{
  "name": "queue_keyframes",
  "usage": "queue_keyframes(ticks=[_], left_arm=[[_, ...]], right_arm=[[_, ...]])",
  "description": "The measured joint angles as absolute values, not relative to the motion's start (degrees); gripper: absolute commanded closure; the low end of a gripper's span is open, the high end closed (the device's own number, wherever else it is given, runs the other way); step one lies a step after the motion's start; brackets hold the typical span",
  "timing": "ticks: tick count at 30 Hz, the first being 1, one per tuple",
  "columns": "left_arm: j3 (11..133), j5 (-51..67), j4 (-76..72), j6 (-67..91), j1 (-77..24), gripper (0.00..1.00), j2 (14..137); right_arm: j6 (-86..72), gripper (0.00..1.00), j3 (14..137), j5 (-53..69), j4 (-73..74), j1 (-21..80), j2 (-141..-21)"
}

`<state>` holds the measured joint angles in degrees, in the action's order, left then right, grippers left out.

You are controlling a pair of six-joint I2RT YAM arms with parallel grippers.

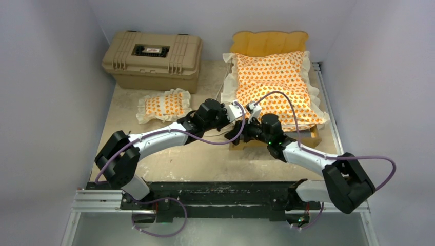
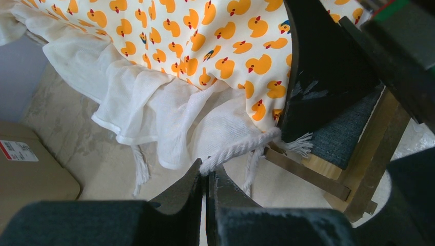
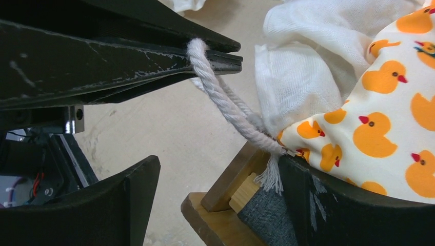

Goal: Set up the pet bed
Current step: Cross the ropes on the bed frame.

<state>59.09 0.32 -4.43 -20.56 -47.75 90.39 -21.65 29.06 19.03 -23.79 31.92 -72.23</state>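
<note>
left gripper (image 2: 206, 177) pinched shut on white cord (image 2: 241, 148) at mattress cushion (image 1: 274, 84) near-left corner, right gripper (image 3: 220, 166) spread wide at same corner, cushion on bed frame (image 1: 269, 41), pillow (image 1: 164, 105) on table (image 1: 205, 159) left of frame, tan case (image 1: 151, 61) behind pillow

Surface: a beige, mottled tabletop (image 1: 205, 159) is seen from above.
Far-left corner: a tan plastic hard case (image 1: 151, 59) is set flat on the tabletop, its lid shut and a black recess showing on top.
Left of centre: a small pillow (image 1: 164, 106), printed with orange ducks and edged with a white ruffle, is laid just in front of the case.
Far-right side: a light-wood bed frame (image 1: 269, 41) is stood on the tabletop, its scalloped headboard turned to the far wall and its foot to the near edge.
Near edge: a black and aluminium mounting rail (image 1: 220, 192) is fixed across the table's width.
</note>
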Motion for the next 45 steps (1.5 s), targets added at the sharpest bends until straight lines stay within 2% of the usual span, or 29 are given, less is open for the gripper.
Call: queue_keyframes(ticks=[1, 2, 17, 29, 45], left_arm=[[59.1, 0.4, -4.2, -20.6, -47.7, 1.0, 90.4], [59.2, 0.5, -4.0, -20.6, -47.7, 1.0, 90.4], [63.9, 3.9, 3.4, -20.6, -47.7, 1.0, 90.4], [63.9, 3.5, 5.3, -20.7, -47.7, 1.0, 90.4], [64.0, 3.0, 5.3, -20.8, -47.7, 1.0, 90.4]], right_arm=[[-21.7, 0.02, 29.1, 19.0, -24.2, 32.1, -72.9], [-21.7, 0.01, 29.1, 19.0, -24.5, 32.3, -73.4], [-21.8, 0.01, 29.1, 18.3, -29.2, 32.7, -77.6], [-19.9, 0.01, 29.1, 11.3, -19.7, 32.8, -64.1], [-20.1, 0.01, 30.4, 17.5, -18.4, 33.1, -70.6]])
